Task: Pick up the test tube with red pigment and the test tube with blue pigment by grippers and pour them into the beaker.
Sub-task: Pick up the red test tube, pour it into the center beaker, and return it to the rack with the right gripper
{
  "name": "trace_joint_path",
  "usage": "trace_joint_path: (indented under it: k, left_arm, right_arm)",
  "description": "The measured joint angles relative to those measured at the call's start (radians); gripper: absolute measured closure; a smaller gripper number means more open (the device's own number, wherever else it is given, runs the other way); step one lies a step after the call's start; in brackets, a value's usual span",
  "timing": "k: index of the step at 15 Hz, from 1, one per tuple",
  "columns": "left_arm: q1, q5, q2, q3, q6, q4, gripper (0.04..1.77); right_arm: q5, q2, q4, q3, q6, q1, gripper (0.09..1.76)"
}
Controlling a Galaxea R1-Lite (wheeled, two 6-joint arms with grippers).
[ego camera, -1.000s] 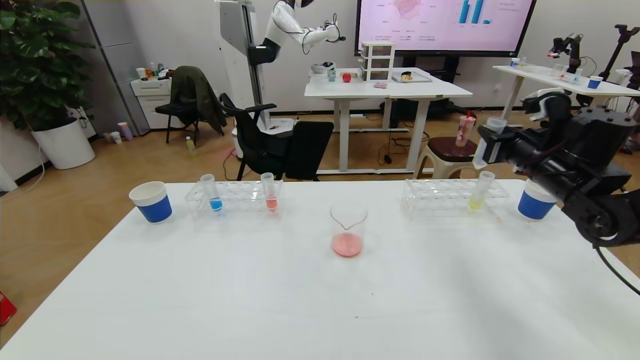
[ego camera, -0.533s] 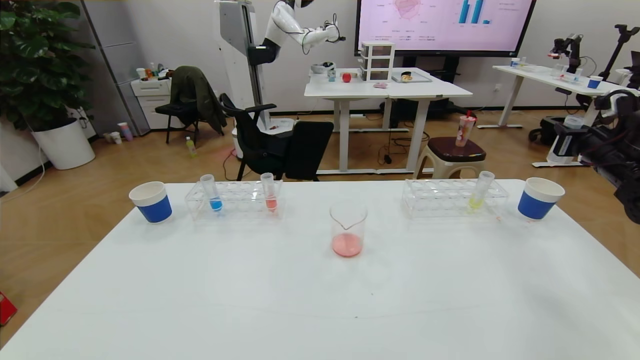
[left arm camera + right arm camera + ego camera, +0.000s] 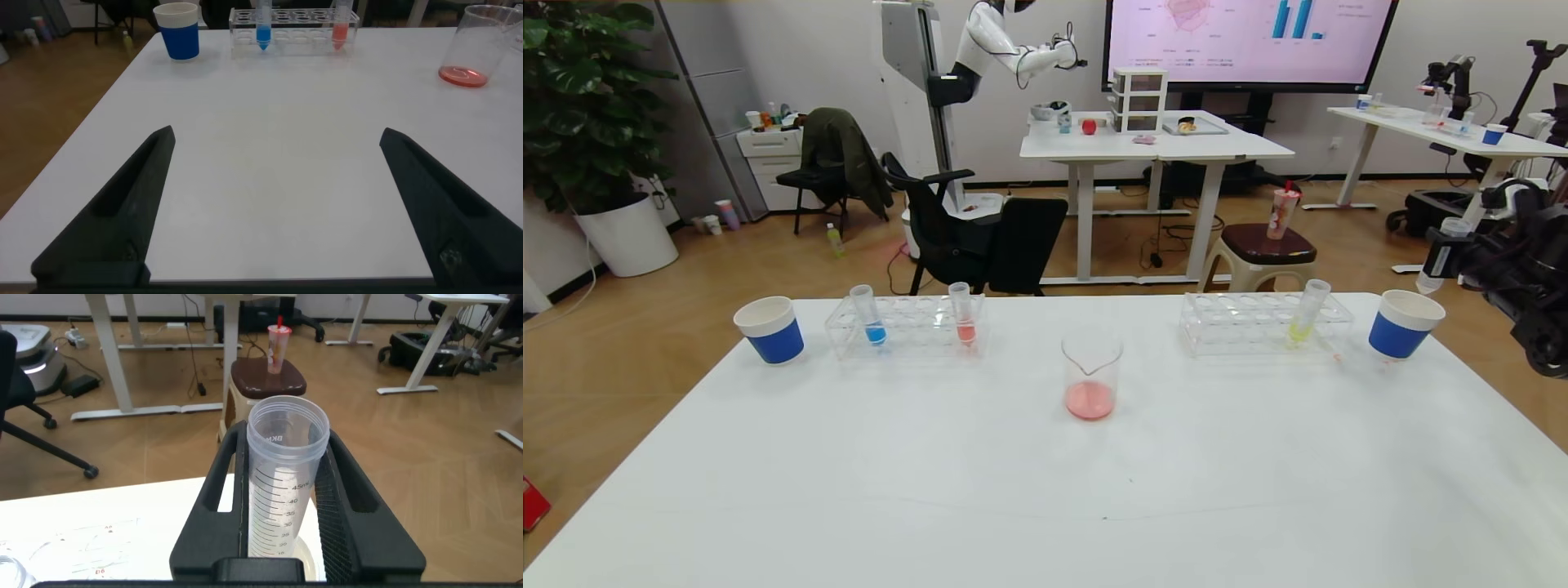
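My right gripper (image 3: pixel 1444 255) is shut on an empty clear test tube (image 3: pixel 1439 260) and holds it just above and to the right of the right blue-banded cup (image 3: pixel 1396 331). In the right wrist view the tube (image 3: pixel 286 461) stands between the fingers (image 3: pixel 359 498), with no liquid visible in it. The blue-pigment tube (image 3: pixel 872 314) and a tube with orange-red liquid (image 3: pixel 964 314) stand in the left rack (image 3: pixel 915 325). The beaker (image 3: pixel 1091 376) stands mid-table with reddish liquid in its bottom. My left gripper (image 3: pixel 278 135) is open and empty, low over the near table, out of the head view.
A second blue-banded cup (image 3: pixel 770 329) stands at the far left. The right rack (image 3: pixel 1241 322) holds a tube with yellow liquid (image 3: pixel 1305 314). The table's right edge runs just beyond the right cup. A stool, chairs and desks stand behind the table.
My right arm has swung right and back with the tube, from over the right rack to the table's right edge, then dropped slightly towards the right cup. Nothing on the table moved.
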Motion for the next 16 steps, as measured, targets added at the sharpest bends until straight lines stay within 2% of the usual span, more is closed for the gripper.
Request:
trace_joint_path:
  k: [5, 15, 16]
  left_arm:
    - [0.0, 0.0, 0.0, 0.0, 0.001, 0.0, 0.06]
    - [0.0, 0.0, 0.0, 0.0, 0.0, 0.0, 0.06]
    - [0.0, 0.0, 0.0, 0.0, 0.0, 0.0, 0.06]
  right_arm:
    - [-0.005, 0.099, -0.127, 0.011, -0.003, -0.002, 1.36]
    - [-0.004, 0.161, -0.134, 0.03, 0.003, -0.006, 1.36]
    - [-0.004, 0.161, -0.135, 0.034, 0.004, -0.005, 1.26]
